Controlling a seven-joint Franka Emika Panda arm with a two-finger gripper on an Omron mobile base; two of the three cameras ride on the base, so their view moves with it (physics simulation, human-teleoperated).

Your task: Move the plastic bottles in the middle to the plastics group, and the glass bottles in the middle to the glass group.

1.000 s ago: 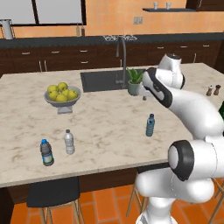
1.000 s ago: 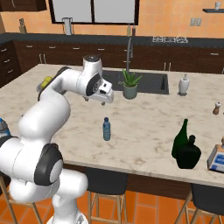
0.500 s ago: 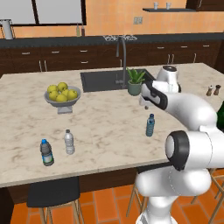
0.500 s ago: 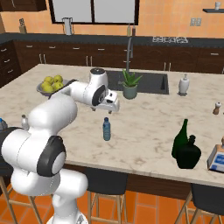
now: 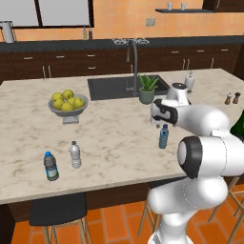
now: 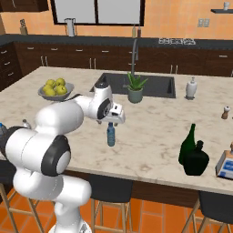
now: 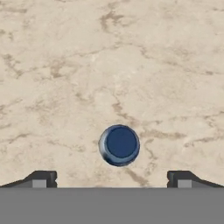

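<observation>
Near the table's front edge, the wide-open gripper [image 7: 112,179] is hovering over the blue water bottle [image 5: 163,136]; nothing is sorted yet.

My gripper [image 6: 110,122] hangs directly above the slim water bottle [image 5: 163,136], which stands upright on the island counter [image 5: 109,138] near its front edge; seen from my hand, its cap [image 7: 119,145] sits between my spread fingertips [image 7: 41,178] (a little ahead of them). Far to my left, the two plastic bottles [image 5: 51,166] [image 5: 75,154] stand just beside each other. Behind them sits the fruit bowl [image 5: 68,102]. The potted plant [image 5: 147,88] stands before the sink [image 6: 136,84]. Far right, two glass bottles [image 6: 189,144] [image 6: 197,159] stand touching.
</observation>
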